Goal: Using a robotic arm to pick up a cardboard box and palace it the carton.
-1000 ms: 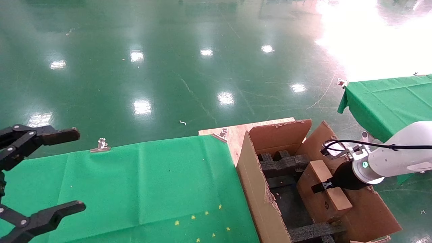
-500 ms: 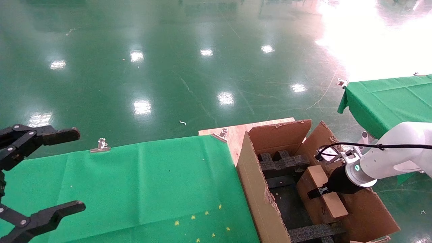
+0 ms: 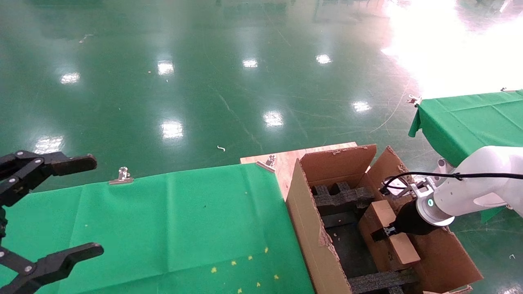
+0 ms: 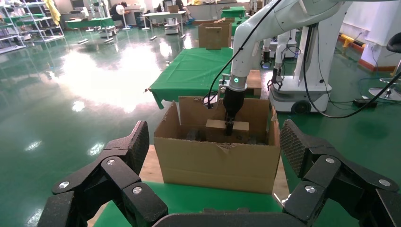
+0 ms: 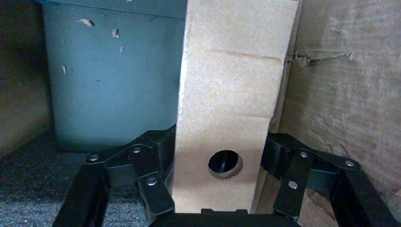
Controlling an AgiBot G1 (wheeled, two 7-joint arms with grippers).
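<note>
Cardboard box [image 3: 387, 237] lower in carton [image 3: 310, 228]

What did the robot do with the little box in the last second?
The right gripper, shut on the cardboard box, carried it lower and a little leftward, deeper into the carton. It has not let go. The left gripper stayed open over the green table.
</note>
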